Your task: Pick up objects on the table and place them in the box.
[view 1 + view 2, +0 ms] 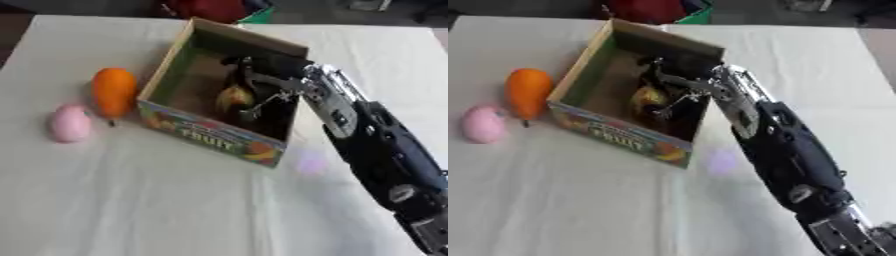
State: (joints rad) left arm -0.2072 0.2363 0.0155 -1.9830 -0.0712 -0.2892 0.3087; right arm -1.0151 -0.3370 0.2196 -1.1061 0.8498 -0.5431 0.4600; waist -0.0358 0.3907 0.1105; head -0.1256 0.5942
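Note:
A cardboard fruit box (210, 132) stands open in the middle of the white table. My right hand (249, 82) reaches down inside it from the right, fingers curled round a yellow and dark object (234, 97) low in the box. Left of the box lie an orange roundish object (115, 91) and a pink egg-shaped object (70, 123). The orange object lies close against the box's left wall. My left hand shows in neither view.
A faint purple patch (311, 163) marks the cloth to the right of the box's front corner. Red and green things (219, 9) sit beyond the table's far edge. My right forearm (385, 150) crosses the table's right side.

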